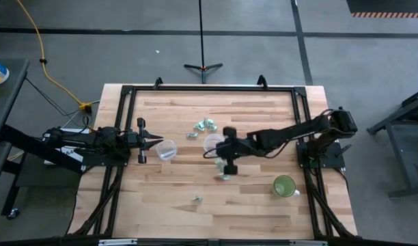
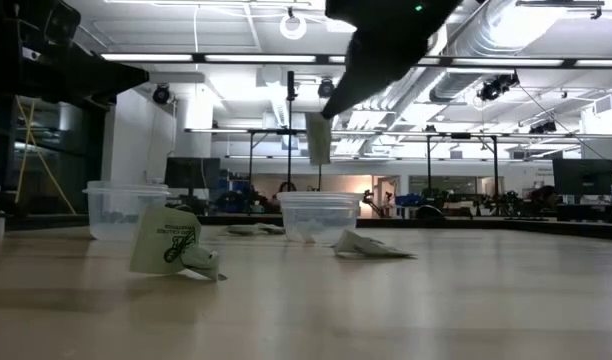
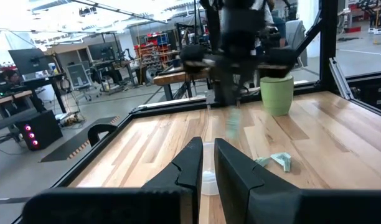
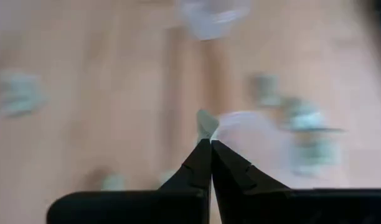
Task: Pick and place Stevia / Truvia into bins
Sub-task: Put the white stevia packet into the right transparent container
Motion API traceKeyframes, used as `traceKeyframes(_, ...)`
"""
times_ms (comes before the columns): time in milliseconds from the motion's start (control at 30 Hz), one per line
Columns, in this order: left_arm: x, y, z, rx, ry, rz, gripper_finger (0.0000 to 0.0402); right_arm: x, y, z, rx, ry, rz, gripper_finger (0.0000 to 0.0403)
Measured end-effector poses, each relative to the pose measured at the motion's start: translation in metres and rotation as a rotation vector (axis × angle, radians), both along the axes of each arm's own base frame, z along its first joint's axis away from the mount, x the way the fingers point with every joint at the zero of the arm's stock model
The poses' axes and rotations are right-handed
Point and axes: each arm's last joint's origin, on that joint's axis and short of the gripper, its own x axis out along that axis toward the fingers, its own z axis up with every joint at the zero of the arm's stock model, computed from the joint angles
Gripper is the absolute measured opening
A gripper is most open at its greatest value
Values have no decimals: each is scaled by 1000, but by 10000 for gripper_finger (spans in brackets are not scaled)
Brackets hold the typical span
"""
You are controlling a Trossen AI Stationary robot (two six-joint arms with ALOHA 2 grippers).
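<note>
Two clear cups stand on the wooden table: one (image 1: 166, 149) just ahead of my left gripper (image 1: 153, 141), the other (image 1: 212, 143) below my right gripper (image 1: 225, 152). My right gripper (image 2: 331, 108) hangs above the table near that second cup (image 2: 319, 215) and is shut on a pale sachet (image 2: 318, 138). My left gripper (image 3: 207, 163) is partly open and level, pointing at its cup (image 3: 208, 182). Other sachets lie flat on the table: a cluster (image 1: 205, 125) at the far side, one (image 1: 225, 176) and another (image 1: 197, 199) nearer. My right gripper pinches the sachet by its top edge (image 2: 321, 116) between the two fingertips (image 4: 202, 149), coming from above and pointing down. The sachet hangs upright below the fingers, lifted clear of the table, and its free end (image 4: 206, 122) sticks out past the tips.
An opaque green cup (image 1: 284, 186) stands near the table's right near corner. A black frame (image 1: 209, 89) runs round the table's edge. Bare wood lies along the near side.
</note>
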Motion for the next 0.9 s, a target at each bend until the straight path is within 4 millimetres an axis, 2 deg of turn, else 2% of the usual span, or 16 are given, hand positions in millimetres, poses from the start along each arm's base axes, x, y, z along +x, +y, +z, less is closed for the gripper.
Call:
traceKeyframes(133, 0, 0, 0, 0, 0, 0, 79, 1, -22, -2, -69, 1, -89, 1)
traceKeyframes(300, 0, 0, 0, 0, 1, 0, 79, -2, -45, -15, 85, 15, -55, 1)
traceKeyframes(500, 0, 0, 0, 0, 1, 0, 79, -2, -56, -17, 168, -5, -46, 18)
traceKeyframes(733, 0, 0, 0, 0, 1, 0, 79, -1, -57, -17, 148, -9, -72, 93)
traceKeyframes(900, 0, 0, 0, 0, 1, 0, 79, 0, -43, -16, 327, -11, 22, 154)
